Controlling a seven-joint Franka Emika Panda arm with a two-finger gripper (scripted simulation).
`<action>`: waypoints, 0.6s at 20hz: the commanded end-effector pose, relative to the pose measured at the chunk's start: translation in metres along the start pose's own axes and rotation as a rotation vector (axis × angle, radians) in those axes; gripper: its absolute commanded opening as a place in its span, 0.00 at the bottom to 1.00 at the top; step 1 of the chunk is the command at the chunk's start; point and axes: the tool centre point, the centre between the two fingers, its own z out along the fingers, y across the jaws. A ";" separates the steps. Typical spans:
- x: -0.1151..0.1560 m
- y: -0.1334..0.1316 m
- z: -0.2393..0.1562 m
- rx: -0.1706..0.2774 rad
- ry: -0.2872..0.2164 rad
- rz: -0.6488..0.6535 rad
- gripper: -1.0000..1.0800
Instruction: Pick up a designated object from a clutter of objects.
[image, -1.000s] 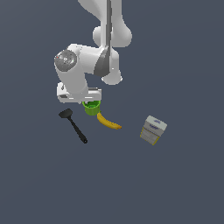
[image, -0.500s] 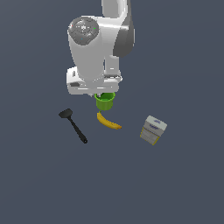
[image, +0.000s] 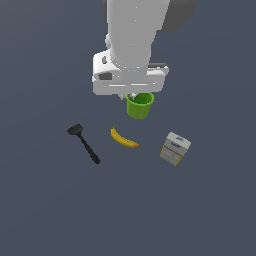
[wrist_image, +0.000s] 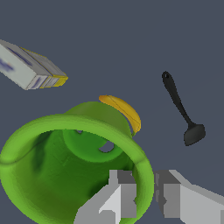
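No text, number or brand can be read anywhere in either view. The only thing bearing print is the small grey-white box (image: 175, 149), lying near the banana (image: 124, 138) on the side away from the spatula (image: 83, 143): its top face shows a few bluish-purple smudges, too blurred to make out as letters. In the wrist view the same box (wrist_image: 27, 68) shows faint purple marks on its pale face and thin stripes along its yellow-tipped side, equally illegible. The green cup (image: 139, 105) carries no markings.
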 end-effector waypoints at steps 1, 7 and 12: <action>0.004 -0.015 -0.021 0.001 0.000 0.001 0.00; 0.012 -0.044 -0.062 0.001 0.000 0.002 0.00; 0.019 -0.064 -0.092 0.002 0.000 0.002 0.00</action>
